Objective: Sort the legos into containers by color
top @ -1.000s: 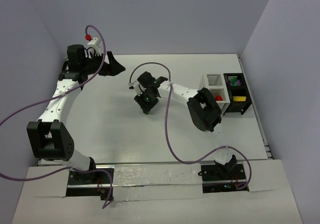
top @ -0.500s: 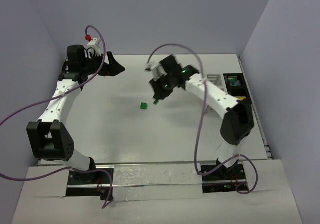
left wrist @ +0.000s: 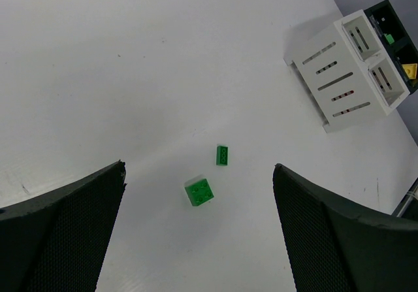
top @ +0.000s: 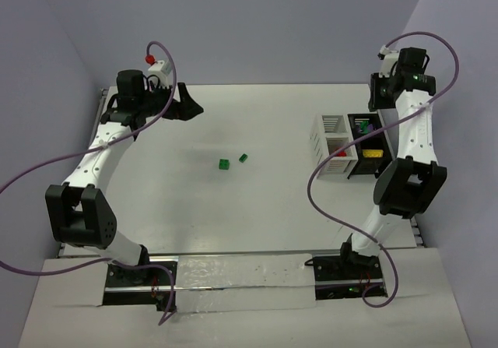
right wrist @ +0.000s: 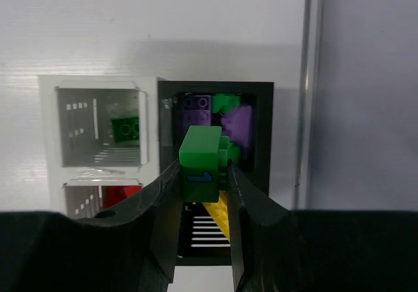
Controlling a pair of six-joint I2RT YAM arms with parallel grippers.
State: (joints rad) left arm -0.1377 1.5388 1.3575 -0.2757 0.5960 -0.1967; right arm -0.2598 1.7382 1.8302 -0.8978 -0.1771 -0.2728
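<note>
Left jaws hang wide open and empty, with one green lego and another loose mid-counter. The white box and black tray already hold several bricks. Right jaws are narrow, pinching a green brick above the tray, so probably three to go.

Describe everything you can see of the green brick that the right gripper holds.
The green lego brick is small and blocky, of smooth plastic, with a small blue mark on its near face. It sits clamped between the two black fingers of the right gripper, touching both, raised over the black tray next to the white slatted box.
</note>
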